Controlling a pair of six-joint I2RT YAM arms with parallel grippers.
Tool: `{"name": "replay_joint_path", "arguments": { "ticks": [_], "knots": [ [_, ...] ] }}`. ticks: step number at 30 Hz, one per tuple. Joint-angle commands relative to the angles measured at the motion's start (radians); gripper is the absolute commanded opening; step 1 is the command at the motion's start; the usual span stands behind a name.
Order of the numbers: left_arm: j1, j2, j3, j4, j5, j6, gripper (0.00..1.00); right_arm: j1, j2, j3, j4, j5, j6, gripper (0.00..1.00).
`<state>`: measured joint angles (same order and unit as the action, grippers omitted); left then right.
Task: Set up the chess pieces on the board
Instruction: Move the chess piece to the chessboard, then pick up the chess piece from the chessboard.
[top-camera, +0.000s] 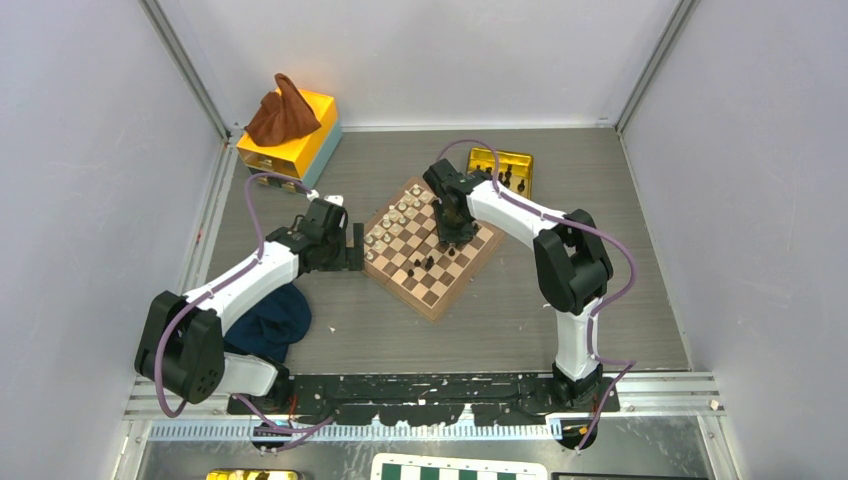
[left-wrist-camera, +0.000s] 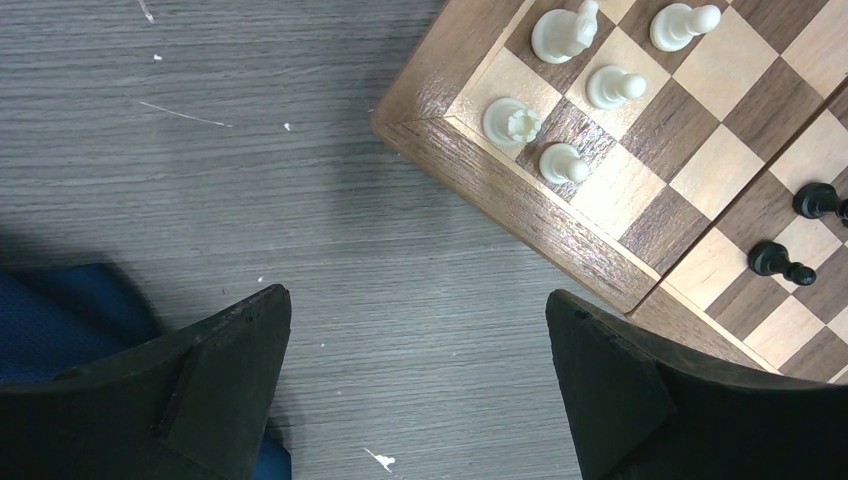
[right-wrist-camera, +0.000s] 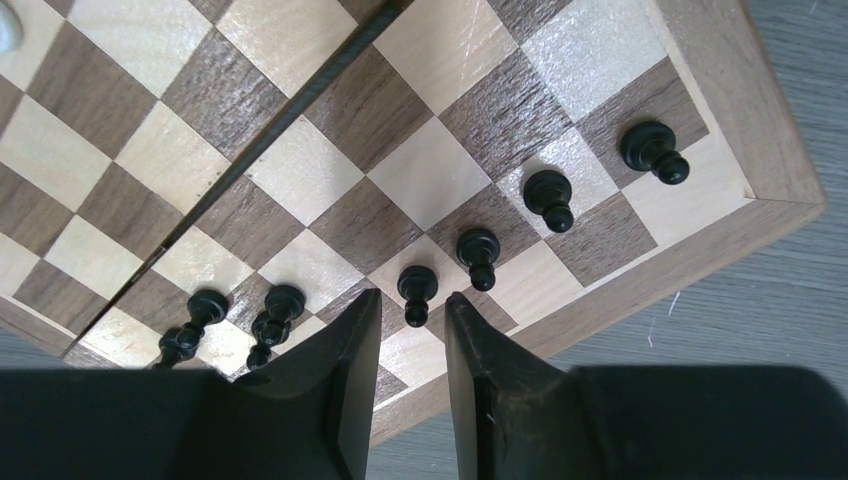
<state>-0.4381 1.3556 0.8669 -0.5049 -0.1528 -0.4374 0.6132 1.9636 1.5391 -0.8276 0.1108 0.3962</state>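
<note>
The wooden board lies at the table's middle, turned like a diamond. Several black chess pieces stand in a row along its edge near the rim. My right gripper hangs low over that row, open. One black pawn stands between its fingertips with a gap on each side. Two more black pieces stand to the left of the fingers. My left gripper is open over bare table, just off the board's corner, with nothing between its fingers.
Cream pieces fill the board's far side. A yellow tray with pieces sits behind the board. A yellow box with a brown cloth stands at the back left. A blue cloth lies under the left arm.
</note>
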Motion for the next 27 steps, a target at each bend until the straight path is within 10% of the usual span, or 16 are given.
{"name": "replay_joint_path", "arguments": {
  "ticks": [1, 27],
  "knots": [
    [0.006, -0.003, 0.011, 0.043, 0.012, 0.000, 0.99, 0.000, -0.053, 0.071, -0.017, 0.010, -0.010, 0.36],
    [0.006, -0.004, 0.009, 0.046, 0.022, -0.004, 0.99, 0.094, -0.017, 0.139, -0.038, 0.000, 0.004, 0.42]
  ]
}}
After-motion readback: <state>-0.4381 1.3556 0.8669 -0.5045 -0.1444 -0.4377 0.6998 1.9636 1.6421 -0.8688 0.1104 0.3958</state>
